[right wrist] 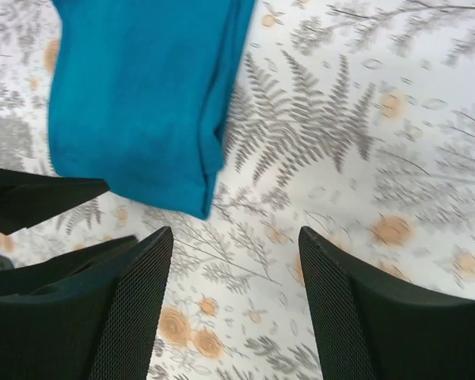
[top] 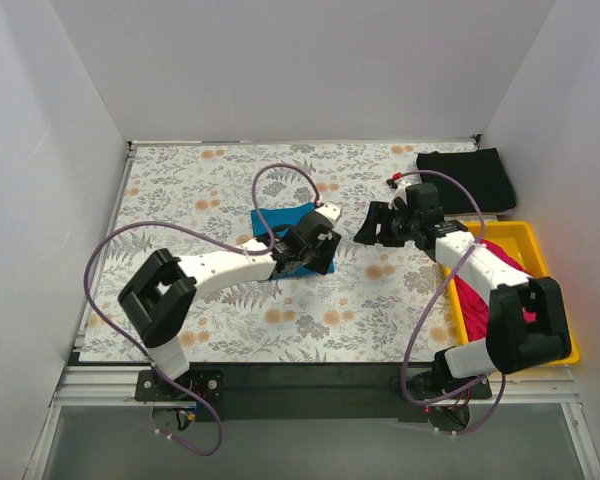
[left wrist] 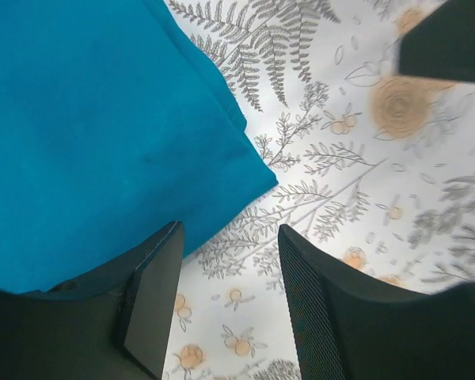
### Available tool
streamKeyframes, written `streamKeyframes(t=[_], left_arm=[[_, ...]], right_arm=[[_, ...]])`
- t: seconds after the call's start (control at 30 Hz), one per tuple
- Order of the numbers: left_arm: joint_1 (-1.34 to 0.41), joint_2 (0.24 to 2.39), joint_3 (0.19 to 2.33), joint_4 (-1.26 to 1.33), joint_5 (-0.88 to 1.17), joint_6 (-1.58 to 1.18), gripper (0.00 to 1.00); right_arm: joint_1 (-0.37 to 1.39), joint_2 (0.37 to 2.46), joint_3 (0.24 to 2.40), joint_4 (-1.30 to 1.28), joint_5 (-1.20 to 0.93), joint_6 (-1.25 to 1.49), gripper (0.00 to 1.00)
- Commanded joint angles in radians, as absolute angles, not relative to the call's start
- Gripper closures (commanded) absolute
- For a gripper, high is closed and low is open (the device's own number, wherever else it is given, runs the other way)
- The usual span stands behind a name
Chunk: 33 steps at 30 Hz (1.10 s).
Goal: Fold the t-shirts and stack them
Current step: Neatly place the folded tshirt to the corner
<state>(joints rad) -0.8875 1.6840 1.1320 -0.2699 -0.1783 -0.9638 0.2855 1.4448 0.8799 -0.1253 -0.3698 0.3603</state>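
Observation:
The teal-blue t-shirt [top: 278, 218] lies folded into a small rectangle on the floral tablecloth at mid-table. It also shows in the left wrist view [left wrist: 103, 119] and the right wrist view [right wrist: 142, 95]. My left gripper [top: 315, 250] [left wrist: 228, 297] is open and empty, hovering over the shirt's near right corner. My right gripper [top: 370, 228] [right wrist: 236, 305] is open and empty, just right of the shirt above bare cloth. The black t-shirt [top: 467, 180] lies folded at the back right. The magenta-pink t-shirt [top: 472, 292] is bunched in the yellow tray [top: 525, 240].
The yellow tray stands along the right side under my right arm. White walls enclose the table on three sides. Purple cables loop above both arms. My left gripper's fingers [right wrist: 39, 198] show at the left edge of the right wrist view.

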Motion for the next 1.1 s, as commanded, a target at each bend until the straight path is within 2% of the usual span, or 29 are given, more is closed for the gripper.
streamKeyframes(t=[0.0,0.2,0.4,0.53,0.73,0.77,0.87,1.07], left_arm=[[-0.951,1.779,1.224,-0.284,-0.354,-0.830,0.50],[-0.991,1.893,1.307,-0.282,-0.416,-0.759,0.52],[-1.003,1.953,1.324,-0.279,-0.416,-0.749,0.58],[-1.005,1.990,1.322,-0.279,-0.417,-0.758,0.71],[-1.012,2.000,1.298,-0.273,-0.390,-0.770,0.78],[-1.015,1.997,1.292,-0.270,-0.379,-0.772,0.87],[-1.017,1.974,1.258,-0.253,-0.358,-0.785,1.00],[-1.016,1.879,1.171,-0.196,-0.342,-0.816,1.00]], right_arm=[[0.275,1.349,0.848,-0.279,-0.184,0.276,0.28],[0.256,1.281,0.793,-0.302,-0.173,0.287,0.16],[0.248,1.289,0.772,-0.298,-0.190,0.279,0.13],[0.247,1.315,0.767,-0.267,-0.221,0.293,0.14],[0.247,1.364,0.749,-0.193,-0.288,0.340,0.10],[0.245,1.371,0.746,-0.187,-0.297,0.345,0.09],[0.249,1.410,0.747,-0.137,-0.343,0.382,0.08],[0.252,1.517,0.762,-0.009,-0.440,0.523,0.08]])
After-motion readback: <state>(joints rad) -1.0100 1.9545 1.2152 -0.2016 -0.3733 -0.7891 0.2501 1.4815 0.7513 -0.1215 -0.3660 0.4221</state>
